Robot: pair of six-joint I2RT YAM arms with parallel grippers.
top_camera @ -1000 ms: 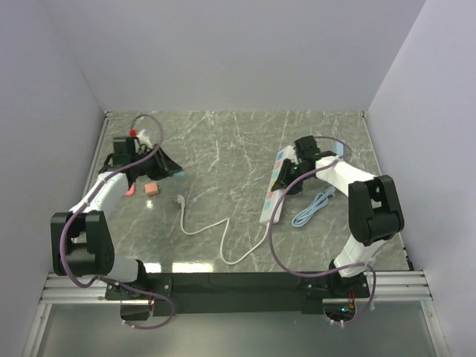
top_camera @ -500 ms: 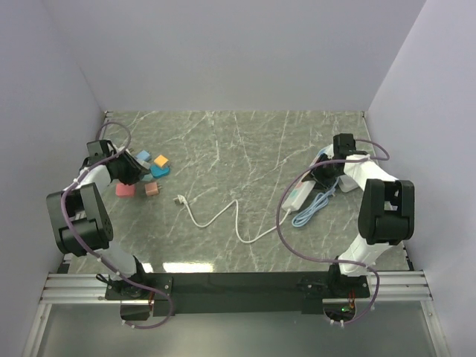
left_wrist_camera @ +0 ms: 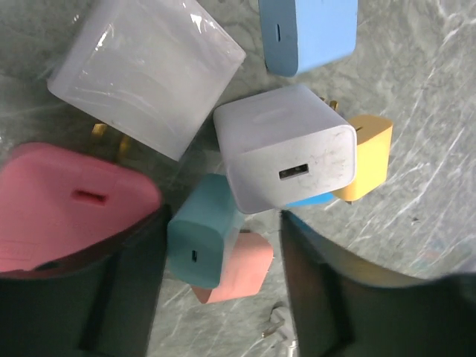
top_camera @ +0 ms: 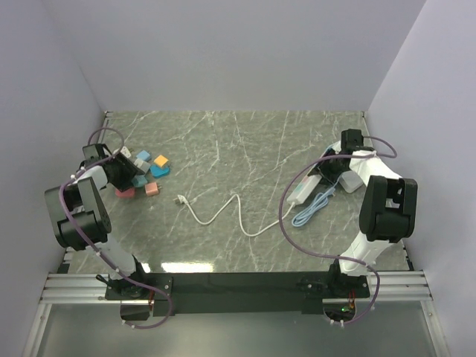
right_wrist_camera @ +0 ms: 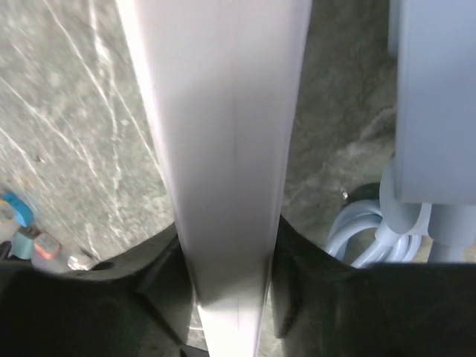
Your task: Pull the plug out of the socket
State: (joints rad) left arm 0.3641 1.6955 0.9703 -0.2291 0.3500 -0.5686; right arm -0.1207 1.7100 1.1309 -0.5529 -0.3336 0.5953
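Note:
The long white power strip (top_camera: pixel 301 192) lies at the right, and no plug shows in the part of it that I see. My right gripper (top_camera: pixel 325 169) is shut on it; in the right wrist view the strip (right_wrist_camera: pixel 223 111) fills the gap between the fingers of that gripper (right_wrist_camera: pixel 227 238). Its thin white cord (top_camera: pixel 223 216) runs left to a loose plug (top_camera: pixel 179 199). My left gripper (top_camera: pixel 123 169) is open at the far left over a heap of chargers. In the left wrist view a teal charger (left_wrist_camera: pixel 201 238) lies between the open fingers of that gripper (left_wrist_camera: pixel 223 227), just set down.
The heap holds a white USB charger (left_wrist_camera: pixel 286 149), a large white one (left_wrist_camera: pixel 145 74), plus blue (left_wrist_camera: pixel 309 33), yellow (left_wrist_camera: pixel 368 156), pink (left_wrist_camera: pixel 71 204) and salmon (left_wrist_camera: pixel 238 271) ones. A coiled light-blue cable (top_camera: pixel 312 208) and a pale adapter (top_camera: pixel 349 181) lie beside the strip.
The right gripper has drawn the strip to the right, stretching its cord. The left arm has swung to the far left, low over the chargers.

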